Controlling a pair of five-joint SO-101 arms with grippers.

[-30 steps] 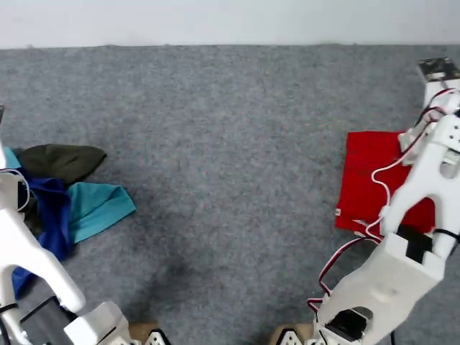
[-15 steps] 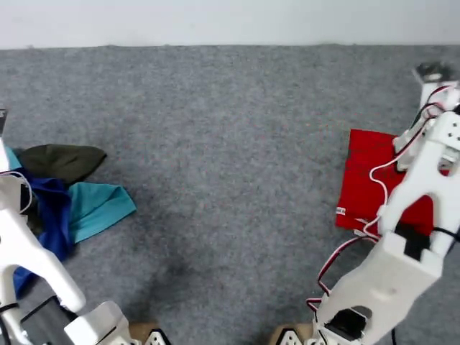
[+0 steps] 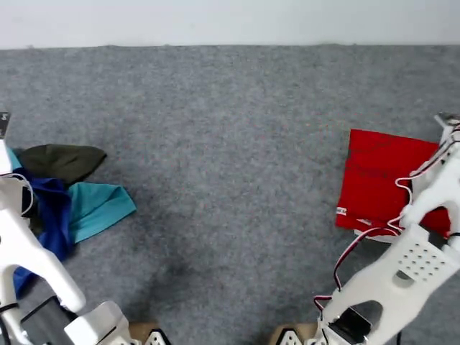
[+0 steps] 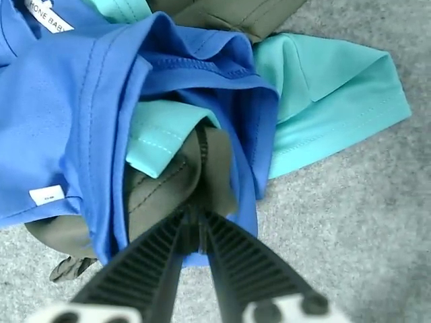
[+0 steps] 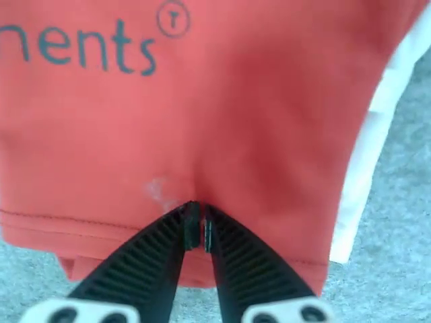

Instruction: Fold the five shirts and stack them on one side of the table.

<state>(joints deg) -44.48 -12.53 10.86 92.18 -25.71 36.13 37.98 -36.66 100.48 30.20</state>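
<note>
A folded red shirt point(image 3: 377, 180) lies at the table's right side on a white shirt point(image 3: 374, 231) whose edge peeks out below it. My right arm point(image 3: 424, 244) reaches over its right edge. My right gripper point(image 5: 195, 229) is shut on the red shirt point(image 5: 168, 114) near its hem, puckering the cloth, with the white shirt point(image 5: 367, 155) beside it. At the left lies a heap: an olive shirt point(image 3: 61, 159), a blue shirt point(image 3: 52, 208) and a teal shirt point(image 3: 97, 205). My left gripper point(image 4: 196, 229) is shut and empty above a fold of the olive shirt point(image 4: 161, 195), between blue shirt point(image 4: 60, 114) and teal shirt point(image 4: 330, 101).
Grey felt point(image 3: 230, 158) covers the table, bare between the heap and the red shirt. A pale wall runs along the far edge point(image 3: 230, 44). My left arm point(image 3: 29, 251) stands at the near left corner.
My right gripper has moved down and toward the table's near side, and the red shirt has stayed about where it was. The left arm and the heap have stayed still.
</note>
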